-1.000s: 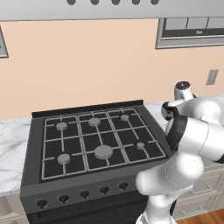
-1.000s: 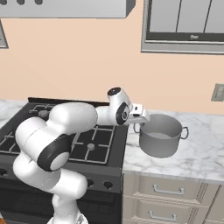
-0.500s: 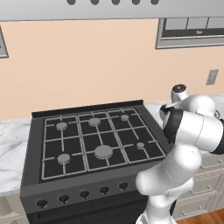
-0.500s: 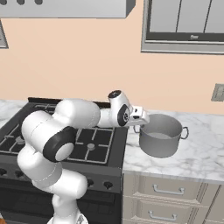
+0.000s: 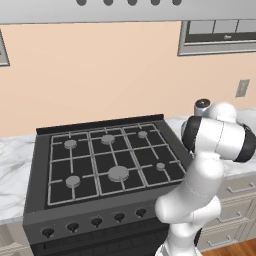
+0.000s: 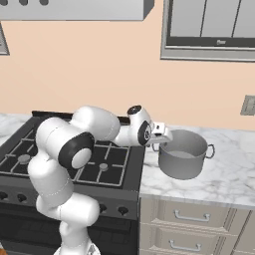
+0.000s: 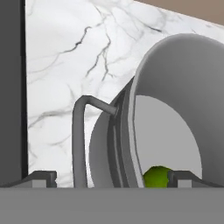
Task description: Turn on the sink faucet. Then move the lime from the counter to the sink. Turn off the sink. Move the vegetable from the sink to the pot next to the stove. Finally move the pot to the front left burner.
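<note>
The pot [image 6: 183, 158] stands upright on the counter [image 6: 234, 174], close to the counter's left edge, just beside the right edge of the stove [image 5: 105, 160]; the lime [image 7: 157, 177] lies on the pot's floor, seen in the hand view against the inner wall; the gripper [image 6: 163, 137] hangs at the pot's left rim, jaws spread wide and released, clasping nothing; in the hand view the two dark fingertips [image 7: 41, 177] stand one on each side of the pot's wall and its near side handle [image 7: 83, 131], the left one over the marble outside the pot, the right one over the inside next to the lime; whether a tip touches the steel cannot be told; the stove's grates and grey burner caps are bare, the front left burner [image 5: 73, 181] among them; the second handle [image 6: 211, 150] points toward the counter's right.
</note>
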You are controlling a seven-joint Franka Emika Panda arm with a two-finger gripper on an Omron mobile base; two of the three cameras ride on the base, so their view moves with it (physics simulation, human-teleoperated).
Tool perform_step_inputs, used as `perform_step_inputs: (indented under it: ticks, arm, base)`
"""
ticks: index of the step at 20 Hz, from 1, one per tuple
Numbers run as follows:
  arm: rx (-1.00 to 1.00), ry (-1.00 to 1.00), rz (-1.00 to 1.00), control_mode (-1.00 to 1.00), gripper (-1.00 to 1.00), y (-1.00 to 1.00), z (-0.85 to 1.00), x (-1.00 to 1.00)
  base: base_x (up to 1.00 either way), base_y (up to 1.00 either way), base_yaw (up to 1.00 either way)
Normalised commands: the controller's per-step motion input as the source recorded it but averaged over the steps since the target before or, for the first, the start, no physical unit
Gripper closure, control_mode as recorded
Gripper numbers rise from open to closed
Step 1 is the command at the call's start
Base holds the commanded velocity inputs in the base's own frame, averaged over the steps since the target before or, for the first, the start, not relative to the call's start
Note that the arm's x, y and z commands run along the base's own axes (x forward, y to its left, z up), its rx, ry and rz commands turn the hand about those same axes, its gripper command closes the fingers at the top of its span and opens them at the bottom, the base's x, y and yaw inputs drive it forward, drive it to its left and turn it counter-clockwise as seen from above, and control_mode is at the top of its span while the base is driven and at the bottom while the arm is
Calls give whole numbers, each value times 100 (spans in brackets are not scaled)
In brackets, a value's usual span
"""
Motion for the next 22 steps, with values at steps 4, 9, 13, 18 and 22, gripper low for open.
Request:
perform_step_inputs:
  ticks: [4, 9, 13, 18, 22]
  arm:
    - [0, 0, 3, -100, -100, -9, -15, 14]
    - [0, 0, 3, -100, 100, -8, -17, 1]
    - [0, 0, 0, -100, 100, -4, -6, 0]
    - [0, 0, 0, -100, 100, 0, 0, 0]
    - [0, 0, 6, -100, 100, 2, 25, -19]
  base:
    - [0, 0, 0]
    - [0, 0, 0]
    - [0, 0, 0]
    - [0, 0, 0]
    - [0, 0, 0]
